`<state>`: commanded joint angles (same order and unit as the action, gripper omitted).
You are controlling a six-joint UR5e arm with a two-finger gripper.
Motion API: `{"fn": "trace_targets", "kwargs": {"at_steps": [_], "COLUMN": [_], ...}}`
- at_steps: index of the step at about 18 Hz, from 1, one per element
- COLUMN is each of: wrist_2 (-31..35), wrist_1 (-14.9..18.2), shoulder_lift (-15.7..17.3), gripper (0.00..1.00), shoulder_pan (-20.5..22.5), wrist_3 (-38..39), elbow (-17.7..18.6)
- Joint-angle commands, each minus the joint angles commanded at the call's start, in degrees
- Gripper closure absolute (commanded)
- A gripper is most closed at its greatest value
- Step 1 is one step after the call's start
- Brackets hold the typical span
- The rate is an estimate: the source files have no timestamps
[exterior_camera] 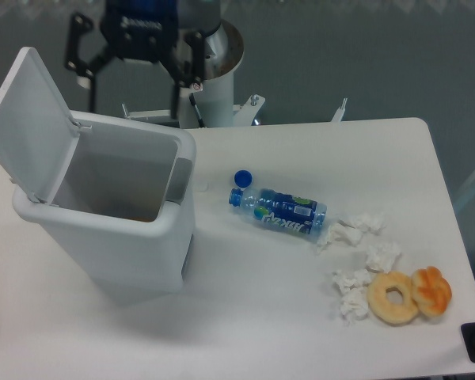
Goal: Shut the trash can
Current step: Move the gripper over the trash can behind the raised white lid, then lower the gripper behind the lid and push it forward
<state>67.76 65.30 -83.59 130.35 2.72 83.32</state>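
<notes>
Trash can (103,214) sits at the table's left edge, lid (28,123) tilted up and back. Your gripper (133,67) hovers behind it, fingers spread wide, empty. Push the lid off-centre and you may shove the whole bin sideways instead.

We see the pincer (132,83) hanging spread wide above the far rim of the trash can (111,218), with clear air beneath it. The can's lid (28,119) stands raised on the left, blocking any approach from that side. To the right, the worktop (253,301) is cluttered: a plastic bottle (279,210) lying flat, its blue cap (242,178) just beside it, crumpled tissues (362,261), a doughnut and a bread bun. Between can and bottle we find an open lane.
</notes>
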Motion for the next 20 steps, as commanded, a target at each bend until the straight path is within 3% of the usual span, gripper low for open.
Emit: {"fn": "trace_targets", "kwargs": {"at_steps": [13,20], "wrist_2": [0.4,1.0], "wrist_1": [0.0,-0.2], "shoulder_lift": [0.4,-0.2], "gripper": [0.00,0.00], "shoulder_pan": [-9.8,-10.6], "wrist_3": [-0.3,-0.6], "elbow": [2.3,3.4]}}
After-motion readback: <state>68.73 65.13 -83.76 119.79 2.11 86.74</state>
